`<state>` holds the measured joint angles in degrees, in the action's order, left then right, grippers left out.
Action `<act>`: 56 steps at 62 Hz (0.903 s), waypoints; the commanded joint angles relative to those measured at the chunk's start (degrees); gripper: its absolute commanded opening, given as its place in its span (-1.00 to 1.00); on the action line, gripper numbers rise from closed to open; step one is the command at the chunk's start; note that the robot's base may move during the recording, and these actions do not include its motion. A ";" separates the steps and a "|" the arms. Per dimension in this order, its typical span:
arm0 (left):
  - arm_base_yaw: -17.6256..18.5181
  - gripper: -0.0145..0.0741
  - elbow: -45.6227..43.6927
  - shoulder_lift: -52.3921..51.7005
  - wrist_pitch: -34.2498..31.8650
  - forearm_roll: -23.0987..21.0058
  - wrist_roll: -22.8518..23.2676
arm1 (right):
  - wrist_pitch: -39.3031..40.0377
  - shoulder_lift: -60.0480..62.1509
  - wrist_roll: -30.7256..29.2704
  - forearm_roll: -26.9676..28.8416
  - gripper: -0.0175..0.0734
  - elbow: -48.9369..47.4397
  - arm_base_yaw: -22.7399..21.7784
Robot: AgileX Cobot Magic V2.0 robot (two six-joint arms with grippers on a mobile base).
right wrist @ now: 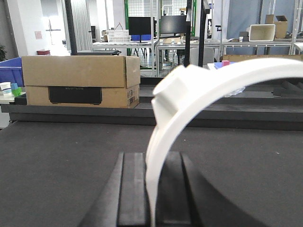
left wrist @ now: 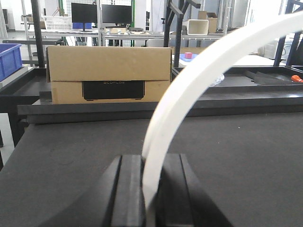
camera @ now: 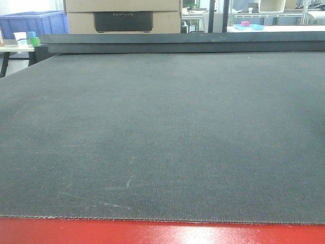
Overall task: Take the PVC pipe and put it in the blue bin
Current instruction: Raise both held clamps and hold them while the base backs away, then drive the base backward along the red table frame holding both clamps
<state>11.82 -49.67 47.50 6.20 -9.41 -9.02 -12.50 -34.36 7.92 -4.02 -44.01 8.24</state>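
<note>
Right end effector clamped on whitish curved plastic PVC pipe, which arcs up-right from it. Left end effector clamped on smooth white arc strip. Likely carry step. Blue plastic bin far ahead-left, beside brown cardboard box; next move: swing there, release over it.

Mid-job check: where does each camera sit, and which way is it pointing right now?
Exterior front-facing: low at the table's red edge, looking across the dark mat toward the cardboard box and blue bin; no robot part shows.
Left wrist: behind the left pincer, facing forward over the mat; it clamps a whitish curved strip.
Right wrist: behind the right pincer, facing likewise; it clamps a white curved piece.
Shared: all three show the box, with the bin far left.
</note>
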 commanded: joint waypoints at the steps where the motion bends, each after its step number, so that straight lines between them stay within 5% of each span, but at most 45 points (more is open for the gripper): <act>1: 0.26 -0.92 -0.16 -0.30 -1.58 -0.30 -0.02 | 1.42 0.22 -0.60 -0.34 -0.97 0.10 -0.33; 56: 0.26 -0.92 -0.16 -0.30 -1.58 -0.30 -0.02 | 1.42 0.22 -0.60 -0.34 -0.97 0.10 -0.33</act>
<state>11.82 -49.67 47.50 6.20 -9.41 -9.02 -12.50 -34.36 7.92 -4.02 -44.01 8.24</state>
